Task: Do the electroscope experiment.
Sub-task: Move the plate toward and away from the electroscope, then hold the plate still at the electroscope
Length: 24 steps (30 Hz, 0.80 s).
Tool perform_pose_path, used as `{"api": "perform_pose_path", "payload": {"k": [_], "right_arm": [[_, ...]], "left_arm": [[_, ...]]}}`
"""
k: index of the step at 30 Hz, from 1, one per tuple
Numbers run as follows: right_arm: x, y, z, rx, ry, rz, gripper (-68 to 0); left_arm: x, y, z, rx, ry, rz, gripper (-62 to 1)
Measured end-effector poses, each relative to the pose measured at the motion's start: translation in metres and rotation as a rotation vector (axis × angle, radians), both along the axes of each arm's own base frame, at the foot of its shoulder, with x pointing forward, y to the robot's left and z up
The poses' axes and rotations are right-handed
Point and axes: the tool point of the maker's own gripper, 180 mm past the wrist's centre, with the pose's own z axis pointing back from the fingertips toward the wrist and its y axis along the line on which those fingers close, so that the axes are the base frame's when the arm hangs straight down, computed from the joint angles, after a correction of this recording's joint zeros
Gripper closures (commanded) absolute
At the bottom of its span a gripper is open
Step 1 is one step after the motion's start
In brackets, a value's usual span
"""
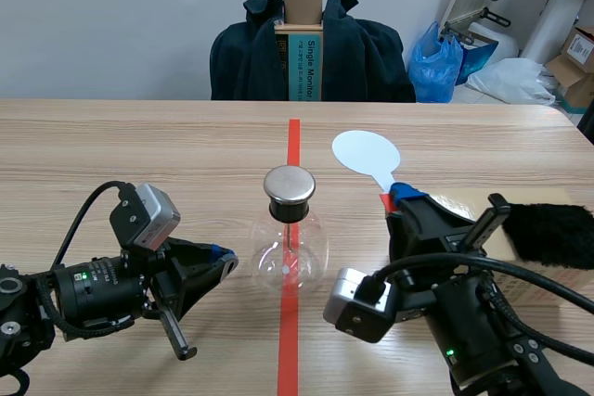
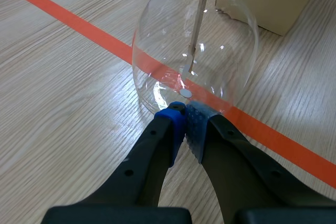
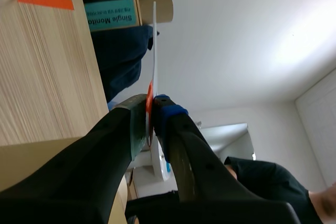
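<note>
Glass flask (image 1: 290, 255) (metal rod (image 2: 197, 24) inside)

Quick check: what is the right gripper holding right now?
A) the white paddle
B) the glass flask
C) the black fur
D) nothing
A: the right gripper is shut on the handle of the paddle; the fur and the flask sit apart from it.

Clear flask (image 1: 290, 257) (silver cap (image 1: 290, 185)), pale-blue paddle (image 1: 366, 152), black fur (image 1: 555, 234)
</note>
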Motion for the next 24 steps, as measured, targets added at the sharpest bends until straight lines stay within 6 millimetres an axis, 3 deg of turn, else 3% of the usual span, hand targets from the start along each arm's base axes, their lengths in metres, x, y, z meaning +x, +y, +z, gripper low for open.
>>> {"api": "perform_pose_path", "payload": {"k": [13,24], "right_arm": [[-0.018,0.034,0.002,-0.026,-0.026,0.209,-0.7],[-0.022,0.038,0.002,-0.029,-0.03,0.241,-0.7]], "left_arm": [[0.0,0.0,0.0,0.0,0.0,0.0,-3.0],[0.0,0.0,0.0,0.0,0.0,0.0,-3.0]]}}
